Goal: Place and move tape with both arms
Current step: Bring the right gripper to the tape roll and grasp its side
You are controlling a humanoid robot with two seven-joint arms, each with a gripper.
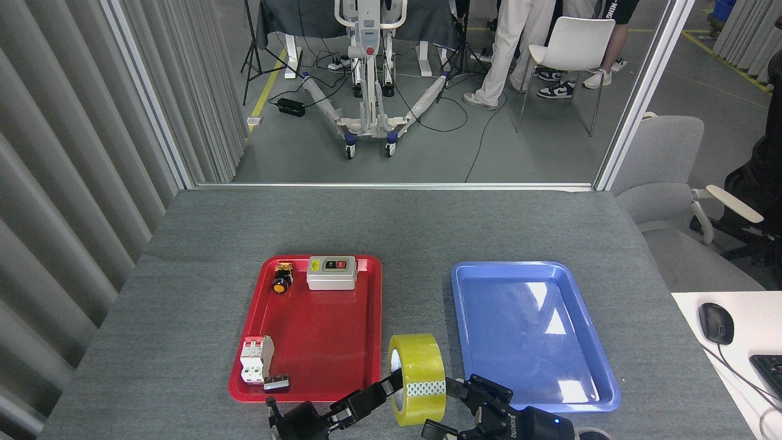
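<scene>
Upright on its edge, the tape (418,379), a glossy translucent yellow ring with a white printed core, stands between the red tray (317,342) and the blue tray (586,360), near the table's (391,226) near edge. A finger of the left gripper (382,394) reaches into the core, clenched on the roll's wall. Just right of it, the right gripper (455,406) has its black jaws spread around the roll. Both trays are smooth plastic on grey felt-like cloth.

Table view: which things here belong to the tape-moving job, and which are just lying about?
Job: translucent yellow ring-shaped tape roll; left pincer; right pincer.
Lying about: red plastic tray, grey switch box, white circuit breaker, blue plastic tray.
</scene>
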